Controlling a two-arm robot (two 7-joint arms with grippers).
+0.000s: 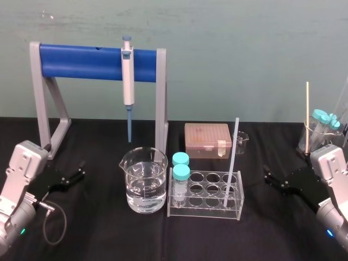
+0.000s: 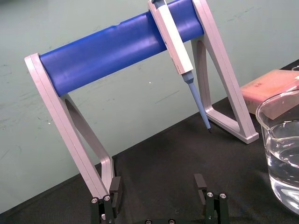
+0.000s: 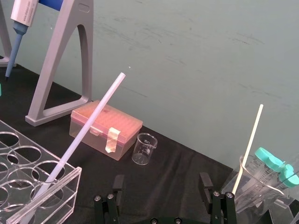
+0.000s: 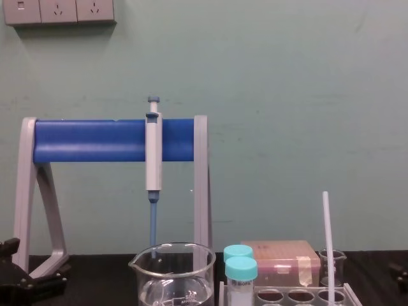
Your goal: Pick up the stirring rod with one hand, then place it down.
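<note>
the left gripper rests low over the black table at the far left, its jaws spread wide with nothing between them; in the left wrist view its fingers point toward the grey stand with the blue bar. a grey pipette with a blue tip hangs from that bar, above and behind a large glass beaker partly filled with clear liquid. just right of the beaker stands a clear tube rack with two teal-capped tubes at its left end. the stirring rod stands in a well at the rack's right end, tilted, its top leaning toward the right, touched by neither gripper. behind the rack are a pink box and a small empty beaker. farther right a glass container holds teal-capped tubes and a thin pale stick. the right gripper sits low at the far right, jaws wide apart and empty, well apart from the rod.
</note>
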